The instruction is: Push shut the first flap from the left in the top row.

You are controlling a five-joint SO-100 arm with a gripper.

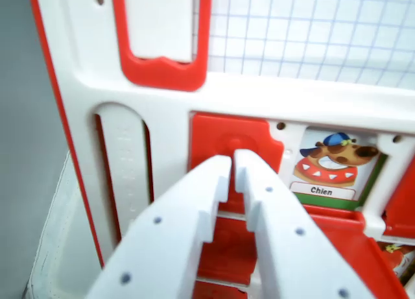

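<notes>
The fingers point(232, 161) stand almost together, tips right against a red flap point(227, 143), so nothing is free ahead of them. Just above the tips, the white frame bar point(292, 98) crosses the whole width. Beside the tips on the wrist view's right, a dog picture card point(331, 166) labelled "Chien" sits recessed in its window, walled by white ribs. On the wrist view's left, a long recessed slot point(123, 169) runs down the white panel. Beyond the panel's red edge point(55, 91), farther left, grey open room remains.

- The white gripper point(232, 157) reaches up from the wrist view's bottom edge.
- Its jaws stand nearly together, a narrow gap between the tips.
</notes>
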